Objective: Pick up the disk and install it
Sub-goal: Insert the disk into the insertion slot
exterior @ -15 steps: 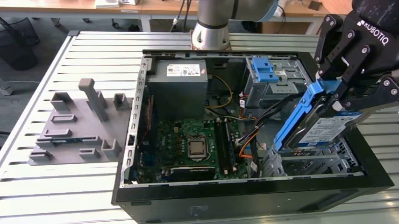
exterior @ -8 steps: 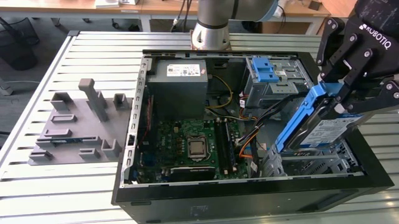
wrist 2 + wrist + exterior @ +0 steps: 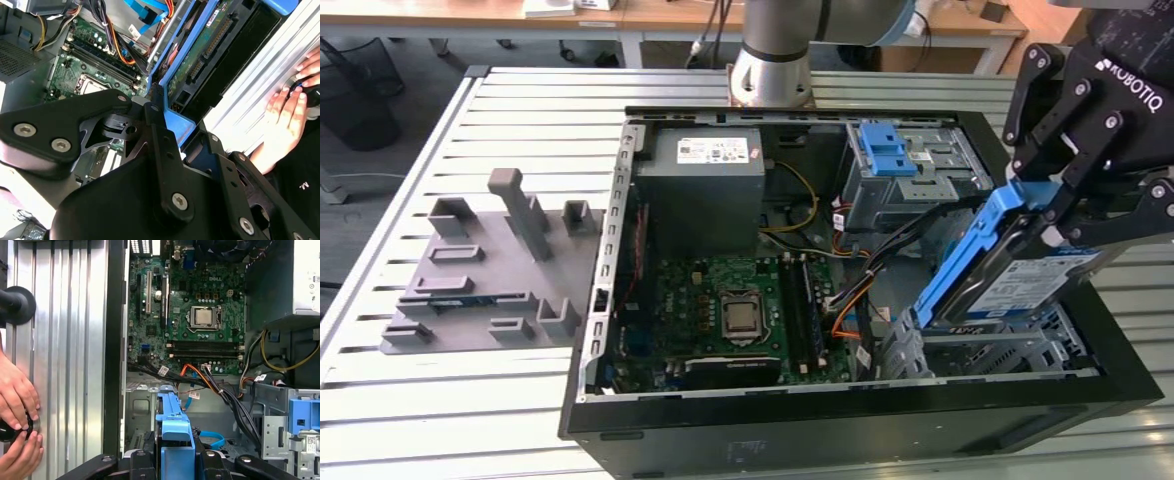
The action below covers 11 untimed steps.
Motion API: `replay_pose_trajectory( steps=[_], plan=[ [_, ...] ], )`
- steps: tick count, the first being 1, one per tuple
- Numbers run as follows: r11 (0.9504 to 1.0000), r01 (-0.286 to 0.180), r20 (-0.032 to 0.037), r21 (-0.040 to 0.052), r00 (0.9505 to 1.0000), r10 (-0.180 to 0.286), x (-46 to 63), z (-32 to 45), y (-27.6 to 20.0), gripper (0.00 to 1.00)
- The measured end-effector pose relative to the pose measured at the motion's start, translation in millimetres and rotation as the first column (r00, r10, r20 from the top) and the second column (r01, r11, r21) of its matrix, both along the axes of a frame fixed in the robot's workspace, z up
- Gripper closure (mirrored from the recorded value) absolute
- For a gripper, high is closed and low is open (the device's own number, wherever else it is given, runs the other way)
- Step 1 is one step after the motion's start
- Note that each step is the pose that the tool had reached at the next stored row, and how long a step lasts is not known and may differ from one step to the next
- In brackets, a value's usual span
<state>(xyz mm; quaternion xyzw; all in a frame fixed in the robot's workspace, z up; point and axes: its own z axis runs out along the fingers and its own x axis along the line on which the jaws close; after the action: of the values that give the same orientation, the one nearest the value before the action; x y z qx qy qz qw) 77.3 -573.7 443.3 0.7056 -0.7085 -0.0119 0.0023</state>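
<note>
Jaws of the gripper are clamped on the disk, held steeply tilted, lower end just above the drive bay.

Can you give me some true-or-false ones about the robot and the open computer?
1. The black gripper grips the silver-grey disk framed in blue plastic. True.
2. The disk lies flat on the slatted metal table. False: it hangs tilted over the black computer case.
3. The case is closed. False: it is open, showing the green circuit board.
4. A person's hand is at the table beside the case. True.
</note>
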Motion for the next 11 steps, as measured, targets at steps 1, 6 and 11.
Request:
replay_pose_trajectory(
  steps=[1,6,11],
  plan=[
    [1.0000,0.001,0.0000,0.0000,1.0000,-0.001,0.0,-0.3,0.0,0.64],
    [1.0000,0.003,0.0000,0.0001,1.0000,-0.003,0.1,-2.4,-0.2,0.64],
    [1.0000,0.004,0.0000,-0.0001,1.0000,-0.004,0.2,-4.8,-0.7,0.64]
  ],
)
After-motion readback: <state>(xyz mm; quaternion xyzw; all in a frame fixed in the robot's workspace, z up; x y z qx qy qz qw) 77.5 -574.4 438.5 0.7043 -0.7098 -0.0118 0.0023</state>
